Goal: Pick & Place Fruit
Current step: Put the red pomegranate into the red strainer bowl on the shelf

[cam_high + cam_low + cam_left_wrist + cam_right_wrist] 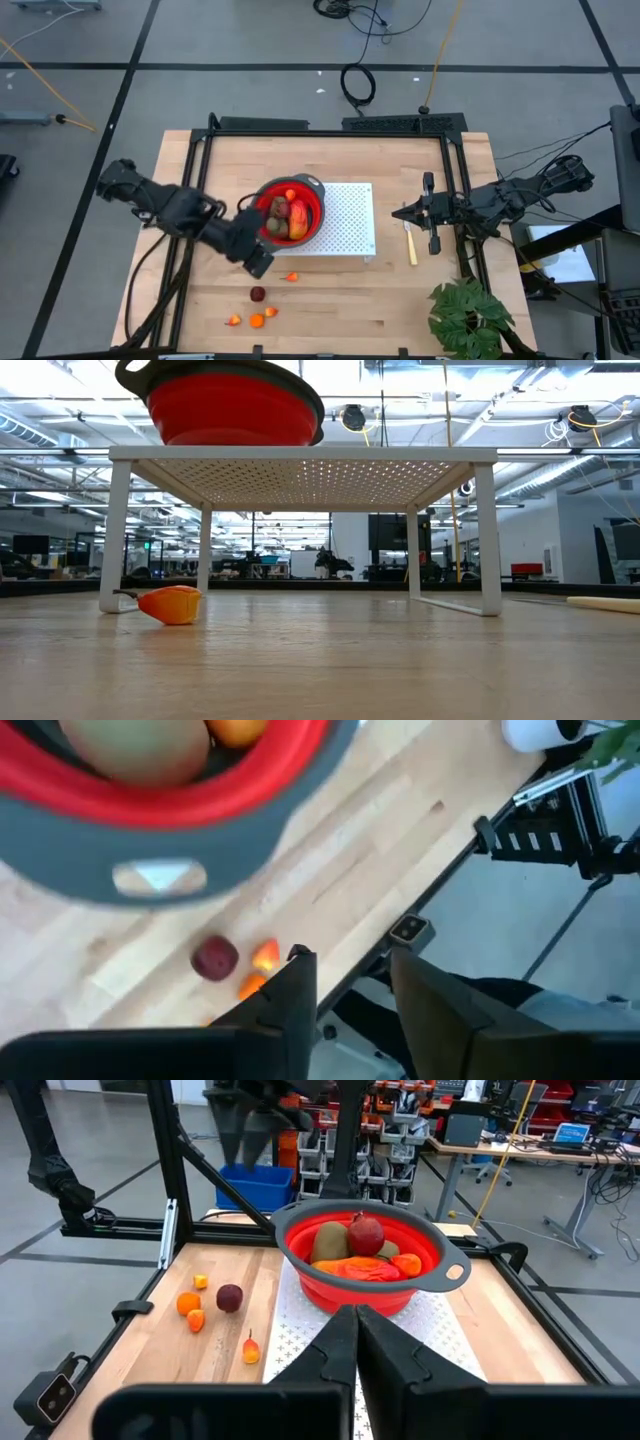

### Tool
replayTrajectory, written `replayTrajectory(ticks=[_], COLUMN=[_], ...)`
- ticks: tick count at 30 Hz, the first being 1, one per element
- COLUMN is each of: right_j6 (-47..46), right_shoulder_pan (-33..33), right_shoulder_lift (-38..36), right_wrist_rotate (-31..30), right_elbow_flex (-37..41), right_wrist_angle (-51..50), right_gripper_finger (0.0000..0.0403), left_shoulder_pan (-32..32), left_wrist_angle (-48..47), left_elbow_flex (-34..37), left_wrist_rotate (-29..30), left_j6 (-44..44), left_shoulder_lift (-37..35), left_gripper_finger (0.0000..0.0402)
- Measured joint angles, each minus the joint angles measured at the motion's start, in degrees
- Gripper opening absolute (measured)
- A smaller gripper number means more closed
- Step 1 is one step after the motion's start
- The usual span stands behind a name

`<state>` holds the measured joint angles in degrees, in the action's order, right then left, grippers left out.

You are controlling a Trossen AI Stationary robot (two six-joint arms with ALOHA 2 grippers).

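Note:
A red bowl [290, 210] stands on a white perforated rack [350, 225]. In it lie a red-orange mango-like piece [365, 1268], an olive-brown oval [328, 1240], a dark red ball [366, 1235] and an orange bit [407, 1264]. On the table near the front lie another dark red ball [258, 294] and several orange bits [256, 321], one of them close to the rack [172, 604]. My left gripper [257, 265] hangs above the table beside the bowl's near left, open with nothing between its fingers [290, 1005]. My right gripper [355, 1335] waits shut, right of the rack.
A yellow-handled knife [410, 245] lies right of the rack, under my right arm. A green leafy plant [465, 315] stands at the near right corner. A black frame [330, 128] runs along the table's far and side edges.

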<state>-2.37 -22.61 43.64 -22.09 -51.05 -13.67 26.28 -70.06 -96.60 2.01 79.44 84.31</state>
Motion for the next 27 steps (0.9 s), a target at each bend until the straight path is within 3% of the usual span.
replayTrajectory(ticks=[9, 22, 27], right_j6=[0.02, 1.95, 2.51], right_shoulder_pan=[0.00, 0.00, 0.02], right_shoulder_lift=[-0.02, -2.45, -7.40], right_wrist_rotate=[-0.01, 0.11, 7.25], right_elbow_flex=[0.00, 0.18, 4.76], right_wrist_angle=[-1.46, -5.77, -4.35], right_gripper_finger=[0.0001, 0.0001, 0.0001], left_shoulder_pan=[9.06, 14.00, 14.93], left_wrist_angle=[0.85, 1.16, 3.60], left_elbow_flex=[0.02, 0.07, 0.07], left_wrist_rotate=[5.58, 5.53, 6.18], left_j6=[17.68, 28.18, 30.94], left_shoulder_lift=[2.44, 12.29, 14.43], left_gripper_finger=[0.0102, 0.0104, 0.0104])
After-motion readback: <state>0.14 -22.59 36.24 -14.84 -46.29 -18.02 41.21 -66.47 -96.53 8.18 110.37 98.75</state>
